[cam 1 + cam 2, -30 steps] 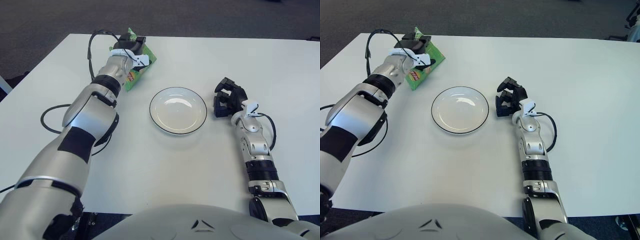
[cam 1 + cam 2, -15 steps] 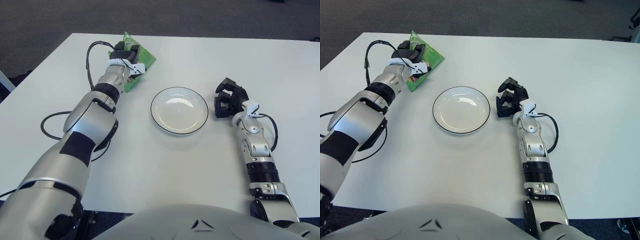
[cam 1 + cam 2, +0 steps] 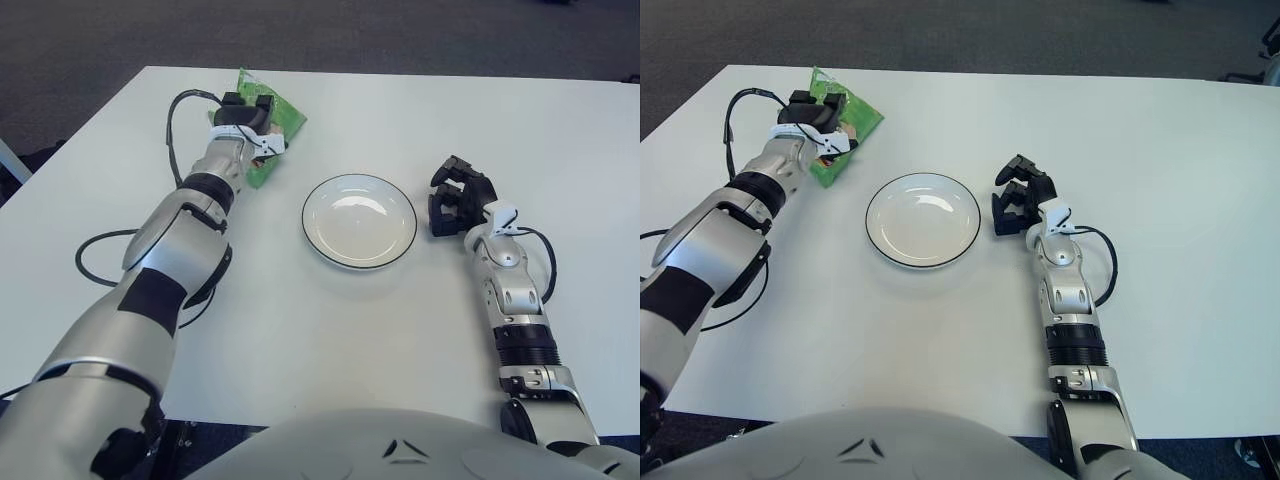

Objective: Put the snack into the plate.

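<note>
A white rectangular table (image 3: 330, 330) stands on dark grey carpet (image 3: 90, 40). The green foil snack bag (image 3: 272, 128) lies at the 11 o'clock position of the table, well apart from the plate and outside it. The left hand (image 3: 245, 112) sits over the near-left portion of the bag, black fingers (image 3: 262, 103) curled down onto the foil and grasping it; the bag's far edge projects beyond the hand toward 12 o'clock. The round white plate with a thin dark rim (image 3: 359, 220) is near the table centre, at the 4 o'clock position from the bag, with nothing in it. The right hand (image 3: 455, 196) shows just beside the plate at its 3 o'clock side, apart from the rim, fingers curled inward and holding nothing. A black cable (image 3: 100, 268) loops on the table at the 9 o'clock side, beside the left forearm
</note>
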